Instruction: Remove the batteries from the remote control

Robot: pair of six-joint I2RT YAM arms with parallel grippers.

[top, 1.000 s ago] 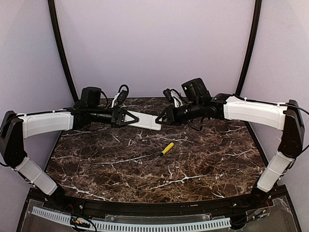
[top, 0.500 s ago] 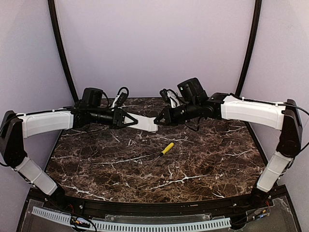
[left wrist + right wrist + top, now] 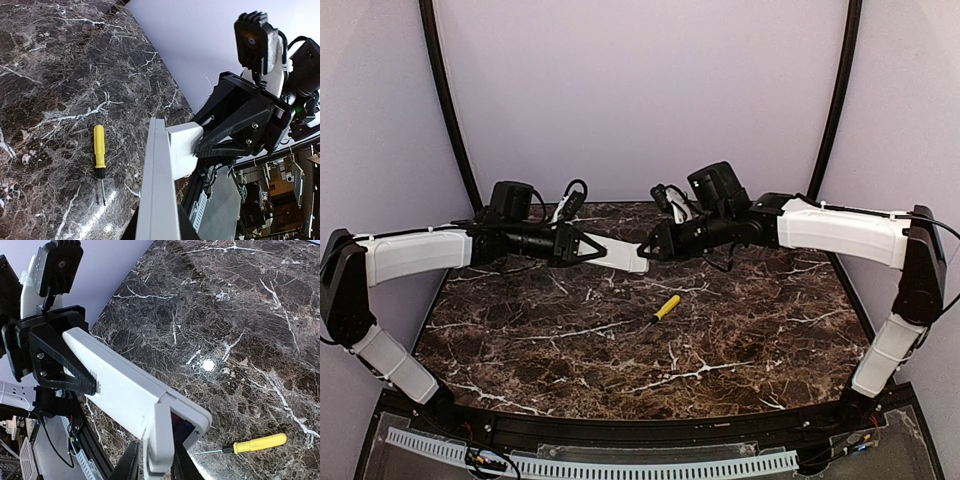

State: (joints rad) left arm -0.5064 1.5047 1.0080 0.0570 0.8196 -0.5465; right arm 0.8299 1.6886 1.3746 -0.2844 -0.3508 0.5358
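Left gripper: jaws clamped on one end of the remote control, which is held in the air above the far part of the marble table; right gripper: nipped onto the remote's other end, leaving that end in view from overhead; yellow-handled screwdriver lies alone on the table, nearer the bases than the two grippers.

Left wrist view: remote edge-on, filling the lower centre; small white battery cover juts sideways from its far end, pinched between the right gripper's black fingers; screwdriver on the marble to the left, well apart.

Right wrist view: cover stands edge-on at the remote's near end, squeezed between that gripper's fingers; dark purple strip shows in the opened bay beside it, too little to identify; screwdriver at lower right.
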